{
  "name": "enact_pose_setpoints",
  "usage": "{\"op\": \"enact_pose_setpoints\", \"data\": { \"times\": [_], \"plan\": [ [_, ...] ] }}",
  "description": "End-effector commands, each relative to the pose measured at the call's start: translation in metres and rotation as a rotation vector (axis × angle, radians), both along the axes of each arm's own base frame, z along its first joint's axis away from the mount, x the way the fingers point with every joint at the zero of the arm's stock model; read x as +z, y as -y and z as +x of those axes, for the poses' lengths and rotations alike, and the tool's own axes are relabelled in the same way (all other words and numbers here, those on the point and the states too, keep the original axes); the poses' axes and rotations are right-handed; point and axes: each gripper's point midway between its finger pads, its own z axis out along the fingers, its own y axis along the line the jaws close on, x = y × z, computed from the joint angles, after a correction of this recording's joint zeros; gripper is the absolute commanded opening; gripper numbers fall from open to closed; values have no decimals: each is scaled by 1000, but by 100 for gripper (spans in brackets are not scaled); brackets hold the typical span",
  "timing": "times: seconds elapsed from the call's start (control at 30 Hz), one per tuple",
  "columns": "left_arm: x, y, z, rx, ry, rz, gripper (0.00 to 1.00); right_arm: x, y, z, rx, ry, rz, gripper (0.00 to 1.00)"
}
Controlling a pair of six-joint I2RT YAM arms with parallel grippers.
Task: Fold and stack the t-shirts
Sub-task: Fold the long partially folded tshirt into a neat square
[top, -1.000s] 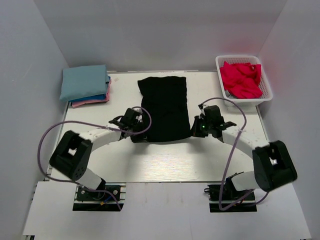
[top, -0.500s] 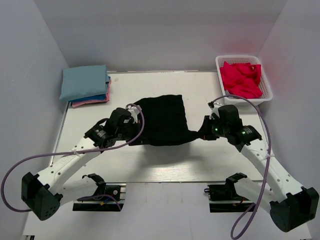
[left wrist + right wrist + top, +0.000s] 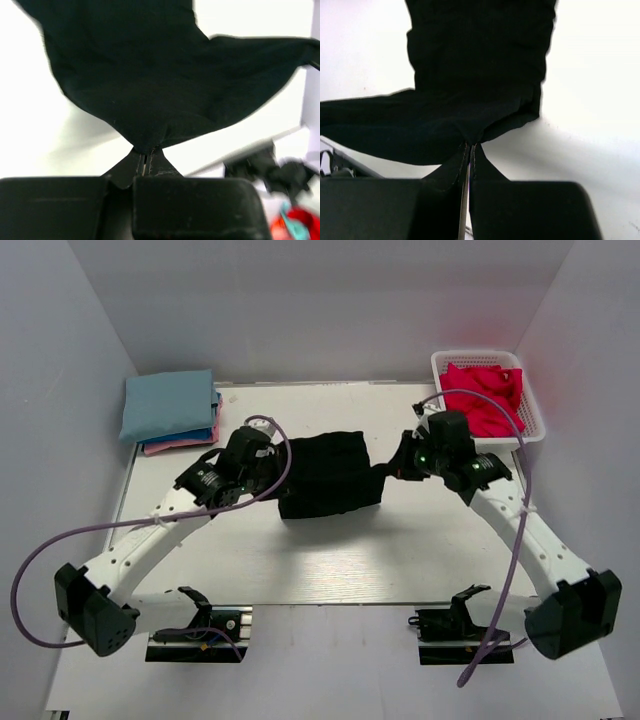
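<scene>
The black t-shirt [image 3: 330,475] is in the middle of the table [image 3: 300,560]. The left gripper [image 3: 146,156] pinches its left corner tight. The right gripper [image 3: 470,149] pinches its right corner tight.

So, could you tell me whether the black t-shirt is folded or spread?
Half folded: the black t-shirt is doubled over, its edge pinched by the left gripper and right gripper, not yet down.
</scene>
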Motion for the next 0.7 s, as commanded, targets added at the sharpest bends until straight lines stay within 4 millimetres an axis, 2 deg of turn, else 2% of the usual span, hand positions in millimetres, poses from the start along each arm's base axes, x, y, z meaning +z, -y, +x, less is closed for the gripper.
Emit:
{"op": "enact_pose_setpoints", "data": {
  "times": [0.0, 0.07, 0.1, 0.27, 0.3, 0.33, 0.4, 0.43, 0.47, 0.5, 0.53, 0.57, 0.6, 0.63, 0.67],
  "plan": [
    [11, -19, 30, 150, 59, 85, 0, 27, -8, 37, -38, 90, 32, 0],
    [7, -30, 43, 240, 69, 141, 0, 31, -14, 50, -42, 94, 39, 0],
    [12, -33, 47, 261, 89, 146, 0, 25, -16, 62, -50, 86, 34, 0],
    [6, -41, 83, 356, 135, 206, 0, 40, -19, 98, -61, 154, 16, 0],
    [5, -40, 89, 357, 143, 216, 0, 25, -20, 106, -65, 120, -3, 0],
    [-1, -41, 98, 375, 132, 240, 0, 37, -23, 113, -63, 138, -2, 0],
    [-4, -39, 109, 387, 128, 244, 0, 26, -26, 122, -46, 113, -16, 0],
    [-1, -42, 117, 408, 135, 247, 0, 21, -29, 135, -36, 102, -14, 0],
    [-7, -38, 124, 397, 133, 264, 0, 20, -33, 138, -32, 96, -4, 0],
    [-10, -44, 131, 411, 132, 282, 0, 25, -34, 144, -23, 109, -3, 0],
    [-6, -45, 142, 431, 145, 269, 0, 6, -36, 151, -16, 68, -17, 0],
    [-8, -42, 144, 411, 140, 277, 0, 9, -38, 157, -14, 77, -14, 0],
    [-21, -44, 155, 424, 120, 294, 0, 16, -38, 164, -16, 92, -6, 0],
    [-16, -42, 165, 423, 126, 283, 0, 4, -38, 170, -20, 70, -15, 0],
    [-21, -40, 165, 411, 102, 294, 0, 5, -41, 178, -18, 73, -17, 0]
  ]
}}
